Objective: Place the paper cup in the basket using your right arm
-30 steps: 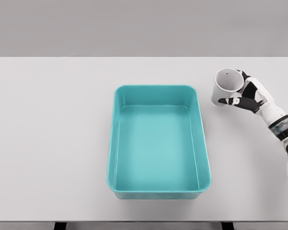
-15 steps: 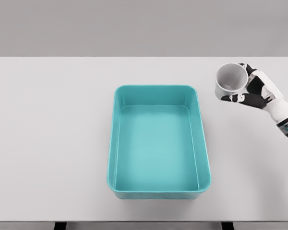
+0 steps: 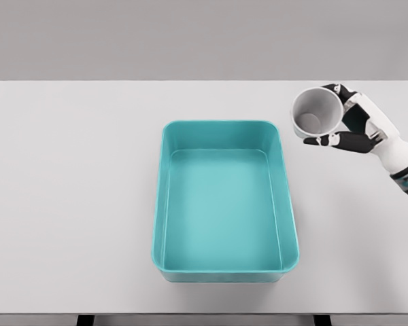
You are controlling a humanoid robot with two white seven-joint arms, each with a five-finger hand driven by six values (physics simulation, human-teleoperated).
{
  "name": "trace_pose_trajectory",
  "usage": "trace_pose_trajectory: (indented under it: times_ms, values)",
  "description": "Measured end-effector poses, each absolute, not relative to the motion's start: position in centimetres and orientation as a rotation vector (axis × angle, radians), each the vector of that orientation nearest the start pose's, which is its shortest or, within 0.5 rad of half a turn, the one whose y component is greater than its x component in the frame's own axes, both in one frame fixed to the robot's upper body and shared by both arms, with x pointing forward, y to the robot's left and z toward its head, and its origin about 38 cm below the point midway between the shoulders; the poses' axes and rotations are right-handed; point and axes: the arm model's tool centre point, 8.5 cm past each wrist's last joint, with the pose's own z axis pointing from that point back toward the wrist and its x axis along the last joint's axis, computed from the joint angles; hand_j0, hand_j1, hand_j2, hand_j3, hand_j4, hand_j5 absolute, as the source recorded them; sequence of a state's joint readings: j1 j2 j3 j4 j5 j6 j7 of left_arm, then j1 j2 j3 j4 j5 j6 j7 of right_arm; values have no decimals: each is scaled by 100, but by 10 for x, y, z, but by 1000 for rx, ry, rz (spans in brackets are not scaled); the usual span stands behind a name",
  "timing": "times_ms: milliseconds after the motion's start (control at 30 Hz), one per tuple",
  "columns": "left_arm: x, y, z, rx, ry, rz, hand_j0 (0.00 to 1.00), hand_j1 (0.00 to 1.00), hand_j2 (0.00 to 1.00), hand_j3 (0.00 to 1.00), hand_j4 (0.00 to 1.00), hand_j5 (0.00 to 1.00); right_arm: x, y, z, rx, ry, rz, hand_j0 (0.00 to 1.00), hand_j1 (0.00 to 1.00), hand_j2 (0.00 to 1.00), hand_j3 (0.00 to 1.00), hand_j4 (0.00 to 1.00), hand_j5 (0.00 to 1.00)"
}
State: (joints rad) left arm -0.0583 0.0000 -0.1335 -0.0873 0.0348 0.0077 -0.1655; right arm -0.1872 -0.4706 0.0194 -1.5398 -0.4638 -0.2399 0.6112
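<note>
You see the teal basket [image 3: 224, 204] at the table [image 3: 68, 204] centre, open and holding nothing, bare surface on all sides. Toward the far right corner, the right hand [image 3: 357, 129] grips the paper cup [image 3: 317, 113], mouth tilted toward you.

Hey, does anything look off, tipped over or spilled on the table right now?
Only the paper cup is askew: the right hand holds it tilted, mouth facing the camera, right of the teal basket. It looks empty, nothing spilled.
</note>
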Motion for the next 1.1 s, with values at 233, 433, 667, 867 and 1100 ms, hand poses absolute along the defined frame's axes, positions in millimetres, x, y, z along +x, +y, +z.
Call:
trace_pose_trajectory:
  times_ms: [233, 433, 667, 867, 1100]
  values:
    - [66, 254, -260, -82, -124, -115, 100, 100, 100, 100, 100, 100, 387, -315, 206, 349, -1900, 758, 56, 56, 56, 56, 56, 56]
    - [66, 254, -260, -82, -124, -115, 100, 100, 100, 100, 100, 100, 380, -303, 220, 325, -1925, 844, 56, 56, 56, 56, 56, 56]
    - [66, 254, -260, -82, -124, -115, 100, 100, 100, 100, 100, 100, 374, -286, 225, 321, -1931, 921, 56, 56, 56, 56, 56, 56]
    - [66, 254, -260, -82, -124, -115, 100, 100, 100, 100, 100, 100, 372, -271, 226, 326, -1933, 988, 56, 56, 56, 56, 56, 56]
    - [66, 254, -260, -82, -124, -115, 100, 100, 100, 100, 100, 100, 370, -258, 218, 302, -1907, 1070, 56, 56, 56, 56, 56, 56]
